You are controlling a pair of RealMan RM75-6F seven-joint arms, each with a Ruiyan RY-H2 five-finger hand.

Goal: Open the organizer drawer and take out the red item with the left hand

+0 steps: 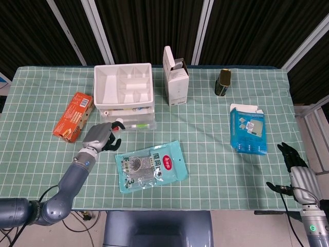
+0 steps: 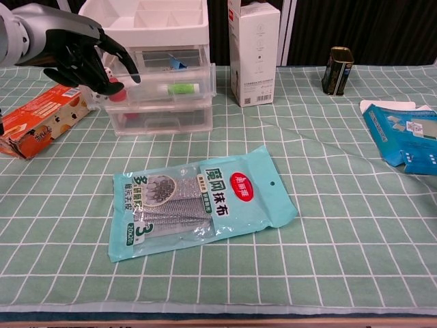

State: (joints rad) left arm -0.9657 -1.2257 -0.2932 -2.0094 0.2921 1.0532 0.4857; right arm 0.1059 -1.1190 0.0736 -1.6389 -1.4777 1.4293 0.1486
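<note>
"3" on teal pouch (image 2: 202, 199)

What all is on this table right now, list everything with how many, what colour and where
drawer organizer: 1, white and clear, back left; middle drawer pulled out
green-capped tube: 1, white, in the open drawer
red item: 1, at the open drawer's left end, by the left hand's fingertips; held or not, cannot tell
snack box: 1, orange, left of the organizer
cloth packet: 1, teal, front centre
tall carton: 1, white, right of the organizer
tin: 1, dark, back right
flat box: 1, blue, right side
tablecloth: 1, green checked, over the table
left hand: 1, grey and black, before the open drawer
right hand: 1, black, off the table's right front corner
</note>
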